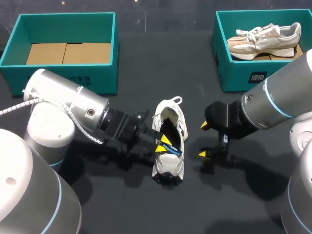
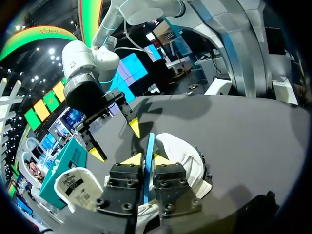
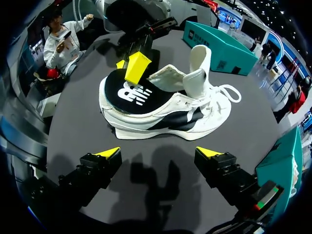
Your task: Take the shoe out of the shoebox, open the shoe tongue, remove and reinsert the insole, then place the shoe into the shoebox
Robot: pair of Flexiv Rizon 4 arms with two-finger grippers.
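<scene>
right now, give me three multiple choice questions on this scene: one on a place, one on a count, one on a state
1. Where is the white shoe whose insole the left end effector grips?
A. in the left box
B. on the table, between the two end effectors
C. in the right box

2. How many teal shoeboxes stand on the table?
A. one
B. two
C. three

3. What state is the right end effector in?
A. shut on the shoe
B. shut on the insole
C. open, holding nothing

Answers:
1 B: the head view shows it lying on the dark tabletop with an end effector at each side.
2 B: one box is at the far left and one at the far right.
3 C: its yellow tips stand wide apart beside the shoe, with nothing between them.
</scene>
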